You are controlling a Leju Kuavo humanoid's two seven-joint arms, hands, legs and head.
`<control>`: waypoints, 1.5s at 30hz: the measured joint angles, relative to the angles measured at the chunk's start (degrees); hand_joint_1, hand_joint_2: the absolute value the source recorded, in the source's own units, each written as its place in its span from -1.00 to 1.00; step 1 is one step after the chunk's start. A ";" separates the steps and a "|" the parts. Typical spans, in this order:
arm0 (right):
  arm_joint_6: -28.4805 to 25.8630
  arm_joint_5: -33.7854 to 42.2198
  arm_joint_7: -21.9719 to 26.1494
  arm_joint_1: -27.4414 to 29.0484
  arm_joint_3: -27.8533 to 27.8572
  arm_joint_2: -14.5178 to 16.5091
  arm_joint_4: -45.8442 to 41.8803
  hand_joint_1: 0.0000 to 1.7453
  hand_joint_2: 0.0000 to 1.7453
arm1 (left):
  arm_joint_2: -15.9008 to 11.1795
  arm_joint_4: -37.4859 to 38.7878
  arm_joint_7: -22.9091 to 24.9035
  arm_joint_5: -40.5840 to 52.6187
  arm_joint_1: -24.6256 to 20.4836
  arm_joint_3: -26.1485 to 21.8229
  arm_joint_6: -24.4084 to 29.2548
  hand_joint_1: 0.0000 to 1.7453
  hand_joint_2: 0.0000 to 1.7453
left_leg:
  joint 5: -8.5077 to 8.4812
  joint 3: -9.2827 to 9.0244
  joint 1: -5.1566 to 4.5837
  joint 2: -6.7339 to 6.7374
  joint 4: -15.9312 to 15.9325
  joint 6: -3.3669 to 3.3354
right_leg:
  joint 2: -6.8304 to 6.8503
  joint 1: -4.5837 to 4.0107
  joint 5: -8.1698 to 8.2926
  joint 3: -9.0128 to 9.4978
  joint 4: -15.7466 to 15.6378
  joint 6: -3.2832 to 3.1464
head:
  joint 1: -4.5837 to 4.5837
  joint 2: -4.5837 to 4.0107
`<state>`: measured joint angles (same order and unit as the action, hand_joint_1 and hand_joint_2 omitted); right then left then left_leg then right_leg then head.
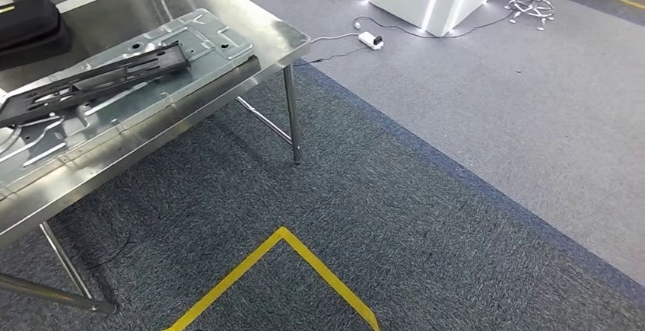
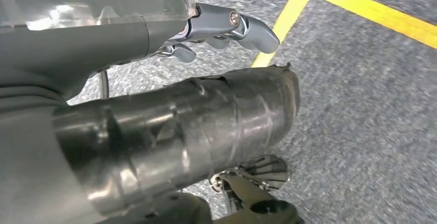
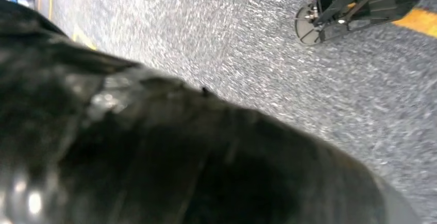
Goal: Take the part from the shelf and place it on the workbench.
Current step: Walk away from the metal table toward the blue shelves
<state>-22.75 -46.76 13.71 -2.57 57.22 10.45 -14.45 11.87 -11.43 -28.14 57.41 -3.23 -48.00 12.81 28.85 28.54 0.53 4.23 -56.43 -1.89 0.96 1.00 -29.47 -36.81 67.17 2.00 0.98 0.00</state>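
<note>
Workbench (image 1: 289, 38): steel, stands on grey carpet (image 1: 426, 217) marked with yellow tape (image 1: 304, 255).
Part (image 1: 99, 80): black, lies on the silver panel (image 1: 205, 49) on the bench.
My left hand (image 2: 170, 116): fingers (image 2: 242, 26) extended, holding nothing.
My right hand (image 3: 180, 157): blurred, cannot tell.

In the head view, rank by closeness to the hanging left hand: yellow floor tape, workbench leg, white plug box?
1. yellow floor tape, on the carpet beside the left hand.
2. workbench leg, ahead, left of centre.
3. white plug box, far ahead on the floor.
</note>
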 joint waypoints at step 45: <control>1.75 -4.30 -0.29 -0.36 -0.60 0.96 0.66 -1.00 -1.00 | 0.13 0.00 -0.34 0.85 -0.02 -0.17 -0.19 -1.00 -1.00 | 5.22 6.43 0.34 -4.04 -14.16 2.74 | -4.47 -0.74 2.75 4.36 -8.58 -3.71 | -0.01 0.00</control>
<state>-21.00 -51.05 13.42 -2.93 56.62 11.41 -13.79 12.00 -11.43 -28.48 58.25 -3.26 -48.17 12.62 34.07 34.97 0.86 0.18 -70.59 0.85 -3.51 0.25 -26.72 -32.45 58.59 -1.71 0.97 0.00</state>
